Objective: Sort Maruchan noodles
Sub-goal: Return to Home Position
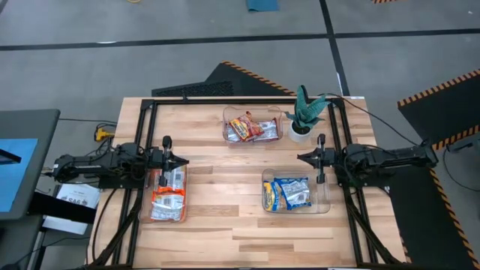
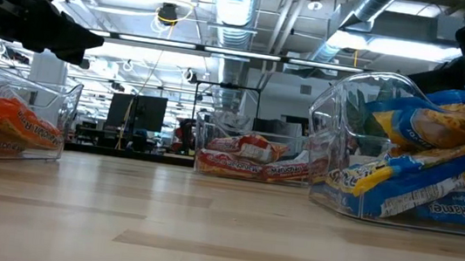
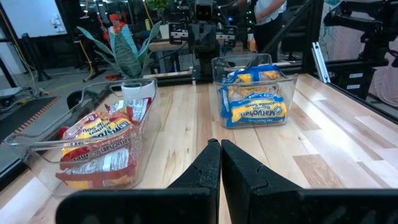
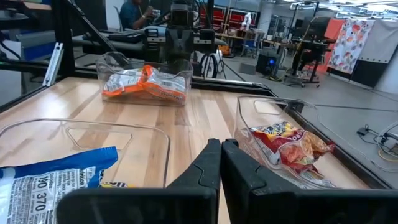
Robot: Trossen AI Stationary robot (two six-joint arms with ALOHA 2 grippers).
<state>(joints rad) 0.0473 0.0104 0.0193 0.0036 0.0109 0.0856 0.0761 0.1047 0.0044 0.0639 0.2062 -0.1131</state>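
Note:
The Maruchan noodles lie sorted in three clear bins. Orange and white packets (image 1: 166,196) fill the bin at the left. Red packets (image 1: 250,127) lie in the far middle bin, and blue packets (image 1: 291,193) lie in the bin at the right. My left gripper (image 1: 182,160) hovers shut over the far end of the orange bin, pointing level toward the table's right; its wrist view shows the fingertips (image 3: 221,148) together. My right gripper (image 1: 300,157) hangs shut above the bare wood between the red and blue bins, pointing left, with nothing between its fingers (image 4: 221,148).
A green potted plant (image 1: 304,112) stands at the far right, beside the red bin. A black frame (image 1: 225,100) runs round the table's edges. Bare wood (image 1: 225,180) lies between the three bins. People and workshop gear show in the room beyond.

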